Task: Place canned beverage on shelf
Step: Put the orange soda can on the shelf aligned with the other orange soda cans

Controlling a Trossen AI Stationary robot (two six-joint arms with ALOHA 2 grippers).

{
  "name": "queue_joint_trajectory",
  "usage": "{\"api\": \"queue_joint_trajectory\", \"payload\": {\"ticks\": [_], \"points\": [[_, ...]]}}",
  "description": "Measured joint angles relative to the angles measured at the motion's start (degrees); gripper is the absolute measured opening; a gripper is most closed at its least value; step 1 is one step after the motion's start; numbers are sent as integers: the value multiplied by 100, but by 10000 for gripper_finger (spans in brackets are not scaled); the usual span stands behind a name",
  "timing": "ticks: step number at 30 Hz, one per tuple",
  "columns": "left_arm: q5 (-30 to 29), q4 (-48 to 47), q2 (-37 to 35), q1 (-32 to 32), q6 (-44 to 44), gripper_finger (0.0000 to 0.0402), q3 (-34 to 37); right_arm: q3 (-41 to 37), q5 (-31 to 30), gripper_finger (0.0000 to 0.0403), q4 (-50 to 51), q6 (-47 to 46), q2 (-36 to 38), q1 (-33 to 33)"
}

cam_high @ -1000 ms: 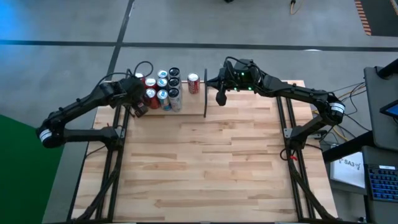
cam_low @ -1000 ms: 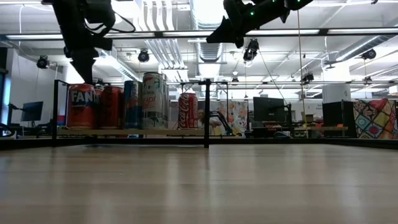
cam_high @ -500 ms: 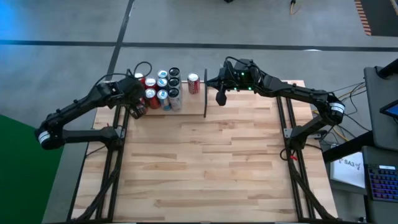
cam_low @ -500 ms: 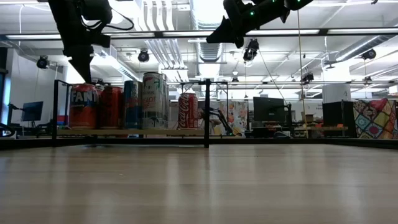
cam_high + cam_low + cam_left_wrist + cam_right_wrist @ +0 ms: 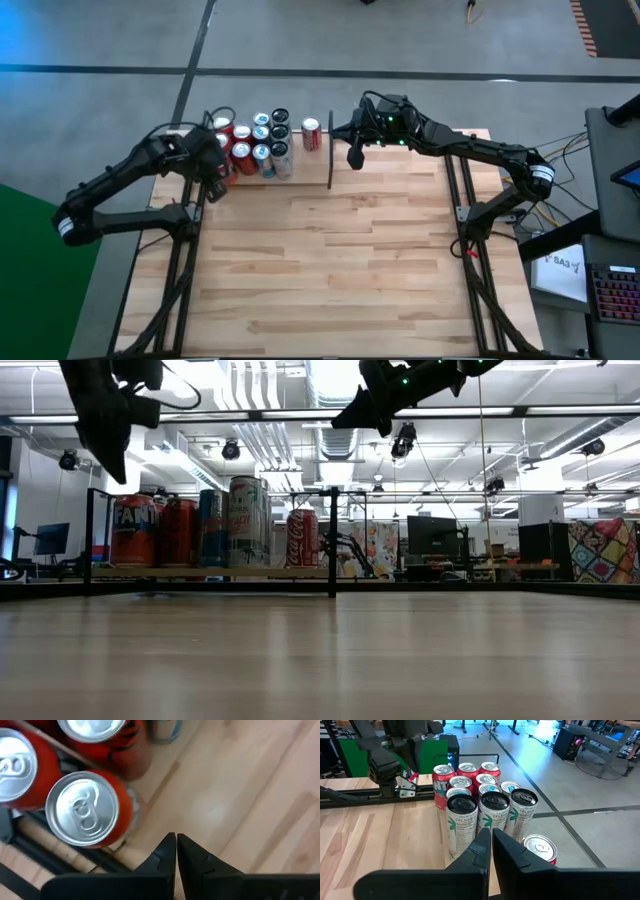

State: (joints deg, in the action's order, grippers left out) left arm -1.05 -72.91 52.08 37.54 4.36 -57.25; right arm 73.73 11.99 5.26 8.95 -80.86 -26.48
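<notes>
1. The left gripper [image 5: 222, 172] hangs above the near left corner of the shelf [image 5: 300, 165], fingers pressed together and holding nothing. It sits just beside the orange Fanta can [image 5: 132, 531], not touching it.
2. The right gripper [image 5: 354, 157] hovers over the bare wood on the other side of the divider rod [image 5: 330, 150], also fully closed and empty.
3. The cans already stand on the shelf: a tight cluster [image 5: 256, 143] left of the divider and a lone Coca-Cola can [image 5: 311, 133] between the cluster and the rod.
4. No can is in either grip, so the step in hand appears to be clearing away from the placed cans, or fetching another if one exists; none shows on the open table [image 5: 330, 260].
5. To do it well, the left arm should probably rise straight up before swinging out, since its fingers are close to the Fanta can's rim and to the thin black edge rod [image 5: 45, 855].
6. Materials: the cans are smooth painted aluminium cylinders with bright brushed tops and pull tabs; three tall slim Celsius cans [image 5: 490, 817] look easier to tip than the squat red ones.
7. The shelf board and table are pale, matte jointed wood planks; the rods are slender black metal.
</notes>
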Motion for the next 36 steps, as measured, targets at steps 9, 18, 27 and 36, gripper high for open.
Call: {"api": "queue_joint_trajectory", "payload": {"ticks": [9,18,27,36], "points": [[-1164,31,128,0,-41,0,104,0,0,9,0,0,0,-1],[-1197,20,144,0,-39,0,104,0,2,9,0,2,0,0],[-1485,12,206,1,-68,0,114,0,2,9,0,2,0,-1],[-1634,82,262,0,-105,0,115,0,2,9,1,2,0,-1]]}}
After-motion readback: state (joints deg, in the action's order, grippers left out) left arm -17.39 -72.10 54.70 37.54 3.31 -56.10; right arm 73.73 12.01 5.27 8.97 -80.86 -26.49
